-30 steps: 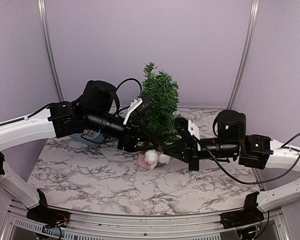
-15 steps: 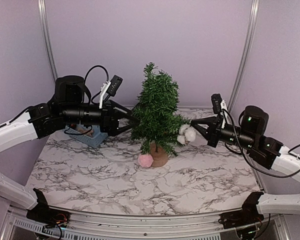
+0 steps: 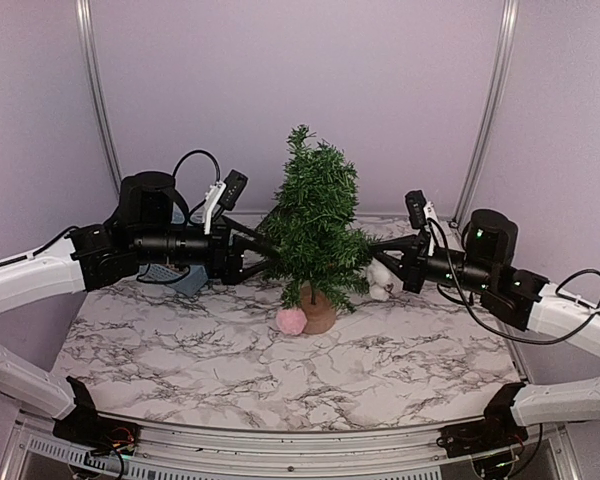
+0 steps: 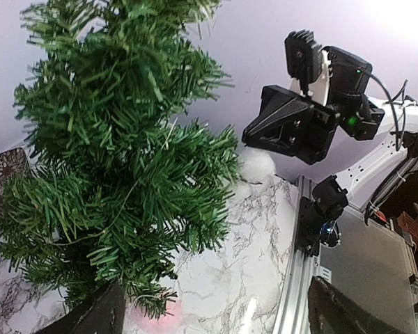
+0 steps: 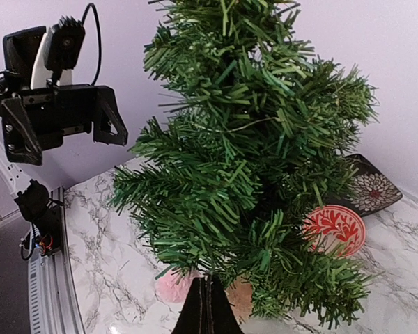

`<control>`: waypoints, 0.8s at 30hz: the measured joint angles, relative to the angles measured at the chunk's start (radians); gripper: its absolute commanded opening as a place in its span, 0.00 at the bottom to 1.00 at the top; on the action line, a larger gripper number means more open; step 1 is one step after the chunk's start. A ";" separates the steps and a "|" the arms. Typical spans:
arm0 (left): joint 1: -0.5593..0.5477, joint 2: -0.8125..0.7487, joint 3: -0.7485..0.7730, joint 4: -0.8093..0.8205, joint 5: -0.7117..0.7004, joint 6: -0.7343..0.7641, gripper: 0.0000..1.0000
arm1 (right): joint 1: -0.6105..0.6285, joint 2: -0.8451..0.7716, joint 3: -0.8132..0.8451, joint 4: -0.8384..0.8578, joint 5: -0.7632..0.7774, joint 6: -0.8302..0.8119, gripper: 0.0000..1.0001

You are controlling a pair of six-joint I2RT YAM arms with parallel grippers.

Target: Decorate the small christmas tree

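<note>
Two arms flank the tree (image 3: 315,225), seen from above. It stands upright mid-table (image 3: 400,385) on its stump (image 3: 323,314), with a pink pompom (image 3: 291,320) touching the stump's left side. The left gripper (image 3: 260,252) is at the lower left branches, jaws spread wide and holding nothing. The right gripper (image 3: 382,258) is pinched closed at the lower right branches, with a white puff (image 3: 380,282) just under its tip. I cannot tell whether it grips the puff.

From the left wrist, the two fingers sit far apart at the bottom corners. The tree fills the left half, and the other gripper noses in beyond it.

From the right wrist, the fingers meet in one point below the tree. A red disc (image 5: 334,229) shows by the low right branches, hung or leaning, I can't say which, and a patterned dish (image 5: 370,189) lies behind it.

To my eye the tree is light and top-heavy on that small stump. Its needles look bristly and its branches springy, so a sideways push could tip it. I'd steady it low, at the trunk or the stump, not by a branch tip.
</note>
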 measured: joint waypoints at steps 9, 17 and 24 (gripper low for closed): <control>-0.005 0.000 -0.114 0.120 -0.033 0.015 0.83 | 0.000 -0.048 0.039 0.012 -0.116 -0.012 0.00; -0.013 0.006 -0.118 0.156 -0.074 0.042 0.81 | 0.000 0.045 0.035 0.098 -0.166 -0.015 0.00; -0.013 0.006 -0.134 0.166 -0.099 0.058 0.81 | 0.000 0.093 -0.021 0.132 -0.145 -0.021 0.00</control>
